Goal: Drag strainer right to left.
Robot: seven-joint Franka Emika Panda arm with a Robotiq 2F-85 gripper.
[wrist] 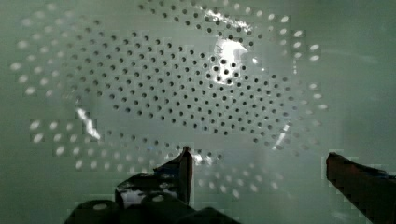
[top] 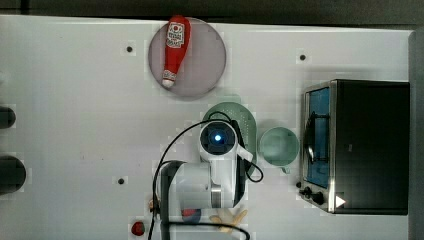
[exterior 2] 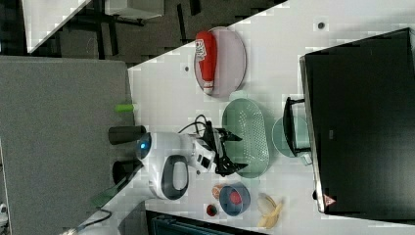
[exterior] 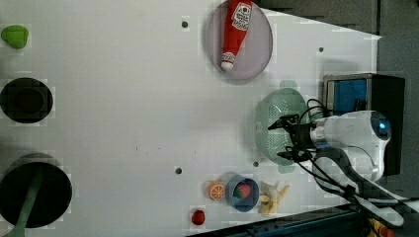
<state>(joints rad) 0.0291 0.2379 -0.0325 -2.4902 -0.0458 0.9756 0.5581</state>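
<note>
Spread wide, the claw [wrist: 259, 163] hung empty just above the strainer [wrist: 187, 84]; hooking 1 finger [wrist: 184, 168] inside its wall would drag it best.

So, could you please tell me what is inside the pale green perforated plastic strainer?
The pale green perforated plastic strainer holds nothing visible; the open black gripper hangs above it, hiding part of the bowl.

Dim, even light leaves the white table [top: 75, 100] greyish in the top view, with blocky compression squares around every object. Shadows stay soft and short — a faint one hugs the plate [top: 200, 65] at upper centre. The oven [top: 370, 145] at the right edge goes almost pure black. In the wrist view, white glare streaks the strainer [wrist: 196, 84] at upper centre and lower left — its outer holes blur, and the fingers [wrist: 180, 172] are soft.
</note>
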